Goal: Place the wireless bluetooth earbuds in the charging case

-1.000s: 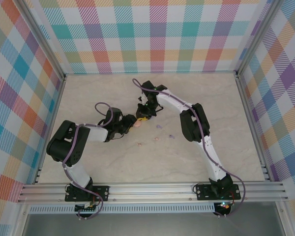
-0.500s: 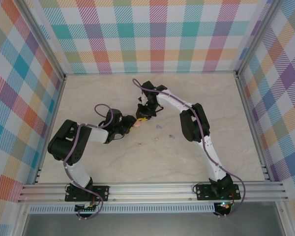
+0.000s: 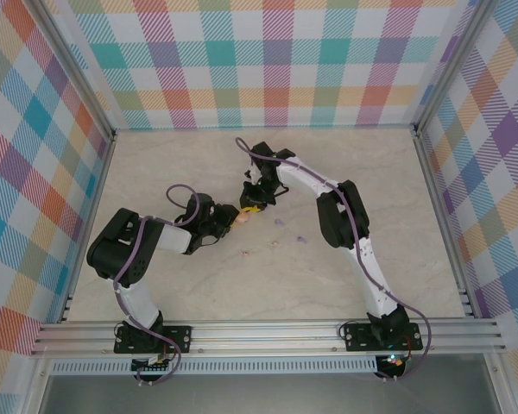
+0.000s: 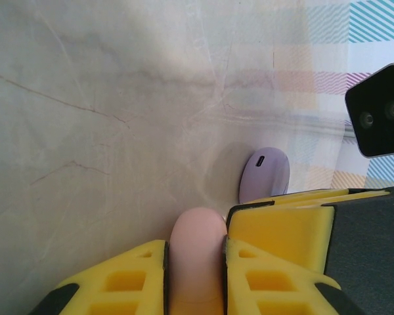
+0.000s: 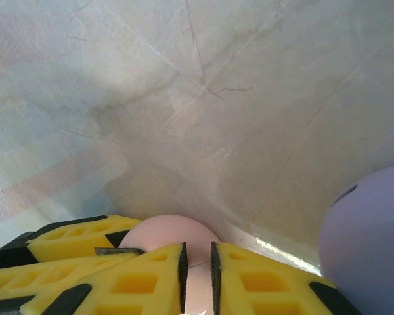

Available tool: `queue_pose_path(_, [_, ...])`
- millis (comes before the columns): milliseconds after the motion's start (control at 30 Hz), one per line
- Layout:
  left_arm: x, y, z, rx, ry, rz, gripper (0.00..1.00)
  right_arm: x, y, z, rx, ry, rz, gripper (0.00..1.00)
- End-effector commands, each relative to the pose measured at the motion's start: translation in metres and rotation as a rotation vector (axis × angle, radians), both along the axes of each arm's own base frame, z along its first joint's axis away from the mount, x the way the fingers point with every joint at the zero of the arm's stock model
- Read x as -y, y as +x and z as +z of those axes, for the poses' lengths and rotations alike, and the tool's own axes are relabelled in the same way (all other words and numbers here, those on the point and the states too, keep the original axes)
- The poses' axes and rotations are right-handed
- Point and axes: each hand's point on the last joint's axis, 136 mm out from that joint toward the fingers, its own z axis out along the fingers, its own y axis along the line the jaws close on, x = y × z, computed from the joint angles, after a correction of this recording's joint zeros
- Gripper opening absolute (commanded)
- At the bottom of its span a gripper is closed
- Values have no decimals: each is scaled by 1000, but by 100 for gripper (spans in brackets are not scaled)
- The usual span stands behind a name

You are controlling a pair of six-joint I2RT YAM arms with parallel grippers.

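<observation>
Jaws of the left gripper [image 4: 197,249] are closed tight on the pink case [image 4: 198,226]. Both yellow fingers [image 4: 125,282] press its sides, and its rounded end pokes out past the tips. In the top view I see that same gripper [image 3: 227,217] with the pink case [image 3: 240,217] at its tip.

The right gripper [image 5: 197,252] is nearly fully closed, with a thin slit left between its fingers. The pink case [image 5: 171,230] bulges just beyond its tips. I cannot tell whether it pinches the case or merely touches it. From above, the right gripper [image 3: 252,205] sits right against the left one's tip.

A lilac case [image 4: 264,174] lies on the table [image 4: 85,131] just ahead and to the right of the left gripper's tips, port end facing me. It also looms to the right of the right gripper's fingers [image 5: 371,243].

The earbuds lie loose on the table, apart from both grippers, on the side of the right gripper nearer the arm bases. One of two lilac earbuds [image 3: 279,222] [image 3: 300,238] is closest to it. Two pink earbuds [image 3: 274,243] [image 3: 246,253] are a little farther. Neither gripper touches them, and none sits in a case.
</observation>
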Motion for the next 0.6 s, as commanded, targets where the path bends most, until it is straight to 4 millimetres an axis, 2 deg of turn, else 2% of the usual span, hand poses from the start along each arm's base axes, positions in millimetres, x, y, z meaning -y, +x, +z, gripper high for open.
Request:
queue_pose_path(0, [0, -30, -30, -114, 68, -37, 16, -6, -9, 27, 4, 44, 5, 23])
queue_pose_path(167, [-3, -29, -22, -95, 110, -60, 17, 0, -4, 52, 64, 80, -15, 27])
queue_pose_path(367, [-9, -20, -3, -43, 162, -115, 18, 27, 5, 84, 156, 149, -53, 31])
queue_pose_path(567, [2, -2, 37, 96, 209, -253, 19, 63, 2, 96, 208, 250, -49, 37])
